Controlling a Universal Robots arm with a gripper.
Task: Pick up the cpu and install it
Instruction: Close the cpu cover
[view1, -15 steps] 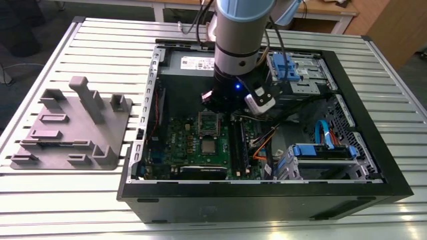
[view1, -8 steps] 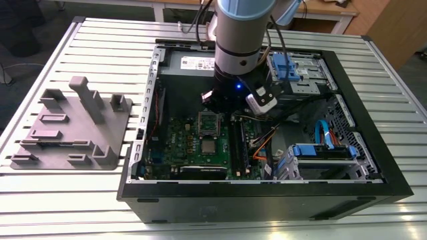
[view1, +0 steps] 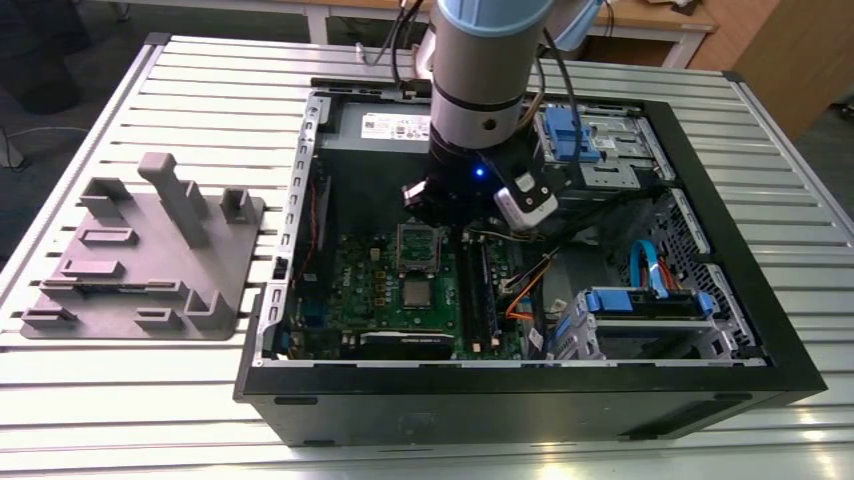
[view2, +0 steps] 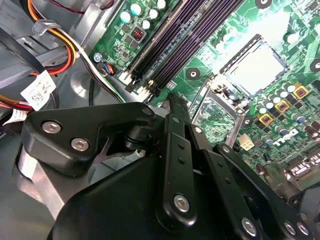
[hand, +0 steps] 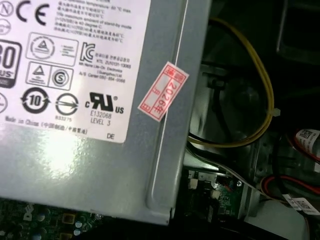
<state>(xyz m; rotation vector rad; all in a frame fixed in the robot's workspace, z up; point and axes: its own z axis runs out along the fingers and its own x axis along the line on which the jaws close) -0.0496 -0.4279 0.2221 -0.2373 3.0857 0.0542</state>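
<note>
cpu (view2: 256, 67) on green board (view2: 207, 60), second wrist view | power supply (hand: 75, 165), first wrist view | jaws: shut, empty

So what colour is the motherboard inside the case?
The motherboard is green, which shows best in the second wrist view.

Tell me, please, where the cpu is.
In the exterior view, the small silvery-grey square cpu lies on the green circuit board, beside the hollow metal frame.
</note>
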